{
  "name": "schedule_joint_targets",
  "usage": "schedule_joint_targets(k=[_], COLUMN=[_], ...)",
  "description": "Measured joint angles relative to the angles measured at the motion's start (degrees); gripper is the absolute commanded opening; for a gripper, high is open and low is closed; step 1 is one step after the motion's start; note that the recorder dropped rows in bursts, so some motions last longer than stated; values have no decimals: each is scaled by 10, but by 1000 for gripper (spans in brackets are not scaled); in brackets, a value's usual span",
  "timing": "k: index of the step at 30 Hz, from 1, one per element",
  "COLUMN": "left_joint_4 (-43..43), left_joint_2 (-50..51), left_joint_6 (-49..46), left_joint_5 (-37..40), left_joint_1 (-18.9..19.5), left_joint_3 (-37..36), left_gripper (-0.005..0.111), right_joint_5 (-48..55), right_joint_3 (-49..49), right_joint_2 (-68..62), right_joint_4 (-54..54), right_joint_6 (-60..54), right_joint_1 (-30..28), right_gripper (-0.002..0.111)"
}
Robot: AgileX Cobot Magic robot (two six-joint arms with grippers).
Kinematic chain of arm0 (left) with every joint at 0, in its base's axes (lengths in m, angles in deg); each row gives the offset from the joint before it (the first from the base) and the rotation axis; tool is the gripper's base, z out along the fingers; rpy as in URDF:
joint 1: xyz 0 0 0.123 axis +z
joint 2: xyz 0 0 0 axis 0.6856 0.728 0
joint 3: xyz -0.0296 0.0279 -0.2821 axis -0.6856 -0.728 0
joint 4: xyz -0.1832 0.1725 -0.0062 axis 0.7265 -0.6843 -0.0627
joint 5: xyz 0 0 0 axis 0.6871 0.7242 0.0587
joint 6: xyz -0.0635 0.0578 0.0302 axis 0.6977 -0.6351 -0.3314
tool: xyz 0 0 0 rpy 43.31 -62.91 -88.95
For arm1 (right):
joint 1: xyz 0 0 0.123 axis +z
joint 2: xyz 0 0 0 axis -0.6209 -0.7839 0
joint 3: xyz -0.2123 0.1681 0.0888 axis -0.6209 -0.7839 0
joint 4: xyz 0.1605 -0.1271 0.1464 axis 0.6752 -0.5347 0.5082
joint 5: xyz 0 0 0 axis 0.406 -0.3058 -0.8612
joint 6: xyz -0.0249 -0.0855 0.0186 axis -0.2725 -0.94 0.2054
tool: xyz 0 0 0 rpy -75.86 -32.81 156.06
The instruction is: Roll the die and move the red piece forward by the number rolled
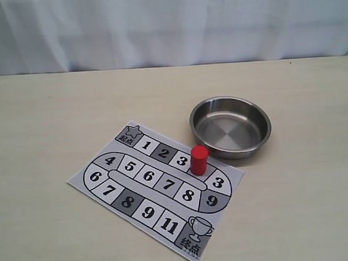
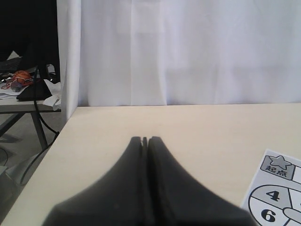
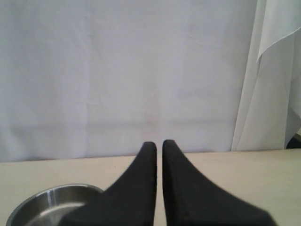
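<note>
Red piece shows only in exterior view; left pincer, right pincer closed.

The exterior camera is looking down from above the near side, taking in the whole table and facing the far curtain. The left wrist camera is sitting low at the table's left, looking along the left gripper toward the curtain and sharing the game board with the exterior view. The right wrist camera is looking low past the right gripper, sharing the steel bowl.
</note>
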Motion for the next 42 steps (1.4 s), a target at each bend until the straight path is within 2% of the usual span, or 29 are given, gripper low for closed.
schedule_joint_targets(k=[6,16,42], left_joint_4=[0,0,0], left_joint_2=[0,0,0], left_joint_6=[0,0,0], left_joint_5=[0,0,0], left_joint_1=[0,0,0], left_joint_3=[0,0,0], left_gripper=[0,0,0], right_joint_5=[-13,61,62], right_joint_3=[-39,-39,-39], right_joint_2=[0,0,0], right_joint_4=[0,0,0], right_joint_6=[-20,-23,-19], right_joint_1=[0,0,0], right_gripper=[4,4,4])
